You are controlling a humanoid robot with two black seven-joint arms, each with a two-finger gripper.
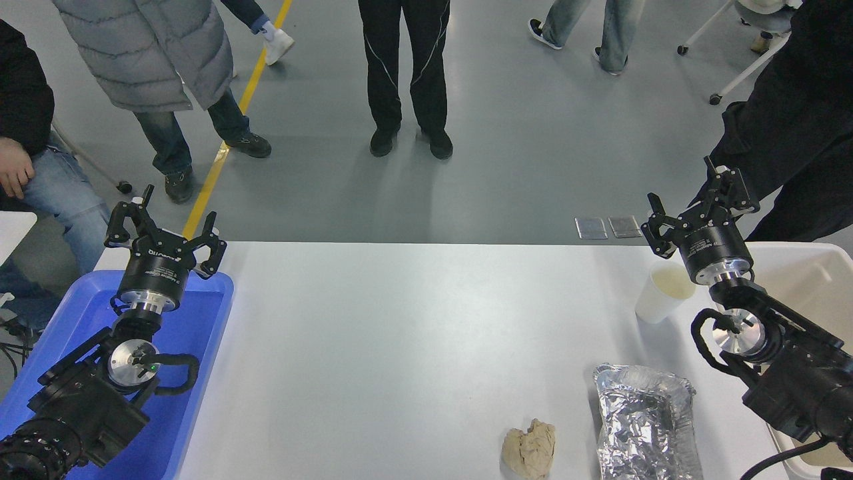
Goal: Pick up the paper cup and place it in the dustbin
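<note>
- Head view, room to move: white table point(413, 333) is bare across its middle; objects are grouped at the right and near edge. Its far edge runs just behind both grippers, grey floor beyond.
- Blue tray point(200, 347) sits on the left end of the table; left arm is parked over it, left gripper point(165, 230) raised with fingers spread wide, nothing held.
- Dustbin point(816, 273) is seen at the right edge of the table, beige plastic with thick rounded rim, largely covered by the right arm.
- Right gripper point(700, 210) is held above the bin's far-left corner, fingers spread wide, empty, pointing away past the table's far edge.
- Paper cup point(663, 292) stands upright on the table just left of the dustbin and just beside the right wrist; plain white tapered wall, cream inside, mouth open upward. No contact with the fingers is seen.
- Foil container point(643, 420), crinkled silver, lies near the front edge, below the cup.
- Paper wad point(530, 448), crumpled beige, lies just left of the foil.
- People are standing at the far side.
</note>
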